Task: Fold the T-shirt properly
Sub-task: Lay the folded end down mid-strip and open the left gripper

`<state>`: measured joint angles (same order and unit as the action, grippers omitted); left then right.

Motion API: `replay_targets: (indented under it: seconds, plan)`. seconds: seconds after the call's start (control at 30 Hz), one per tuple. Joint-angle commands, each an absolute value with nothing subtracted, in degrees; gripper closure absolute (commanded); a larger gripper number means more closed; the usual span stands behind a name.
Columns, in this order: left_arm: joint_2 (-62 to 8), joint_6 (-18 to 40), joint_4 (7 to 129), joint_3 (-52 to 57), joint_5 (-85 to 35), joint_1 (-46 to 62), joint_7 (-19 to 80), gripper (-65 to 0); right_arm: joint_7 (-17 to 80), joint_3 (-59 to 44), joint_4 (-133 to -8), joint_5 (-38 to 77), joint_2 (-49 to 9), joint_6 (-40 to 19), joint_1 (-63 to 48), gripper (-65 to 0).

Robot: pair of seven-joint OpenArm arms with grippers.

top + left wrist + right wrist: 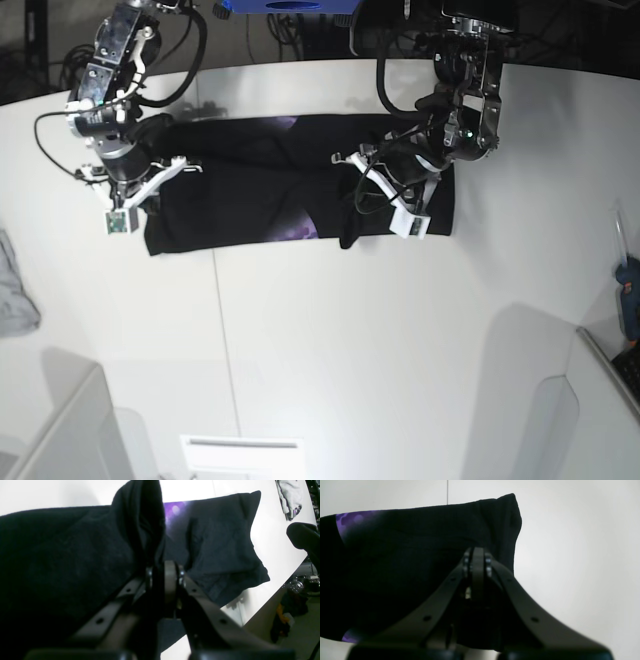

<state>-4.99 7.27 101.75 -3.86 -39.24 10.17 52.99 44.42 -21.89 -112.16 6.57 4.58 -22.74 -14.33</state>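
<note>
T-shirt (260, 190) lies across far side of white table (330, 340), black, folded into a long band w/ purple print (173, 510) partly showing. Left gripper (163, 573) pinched on a raised fold of the shirt, cloth bunched up above the jaws (near the band's end on base view's right). Right gripper (477, 557) jaws together at the other end, black cloth below the tips, hovering over the shirt edge. Small grey cloth (15, 290) sits well apart at table edge
</note>
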Motion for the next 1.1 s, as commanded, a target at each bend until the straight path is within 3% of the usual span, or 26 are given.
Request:
replay_targets:
  seconds: [0.0, 0.23, 0.5, 0.63, 1.0, 1.07]
  plan:
    - [-5.05, 7.52, 102.64, -3.91, -40.4, 9.63, 52.09, 0.0, 43.21, -21.85, -113.1, 6.99, 4.35, -22.73, -13.76, 0.0]
    - [-5.32, 7.52, 102.64, -6.02, -40.4, 9.54, 52.09, -2.1, 43.21, -22.02, -113.1, 6.99, 4.35, -22.64, -13.76, 0.0]
    - [-5.05, 7.52, 102.64, -6.99, -40.4, 9.45, 52.09, -31.9, 43.21, -22.2, -113.1, 6.99, 4.35, -22.64, -13.67, 0.0]
    - [-5.05, 7.52, 102.64, -7.08, -40.4, 8.75, 52.09, -42.1, 43.21, -22.2, -113.1, 6.99, 4.35, -22.64, -13.67, 0.0]
    - [-5.49, 7.52, 107.74, -6.64, -40.4, 10.07, 52.09, -42.5, 43.65, -22.29, -113.1, 7.6, 4.35, -22.64, -13.67, 0.0]
    - [-6.55, 7.52, 109.93, -2.59, -40.4, 12.0, 52.09, -35.7, 47.69, -22.29, -113.1, 11.82, 4.0, -22.64, -13.23, 0.0]
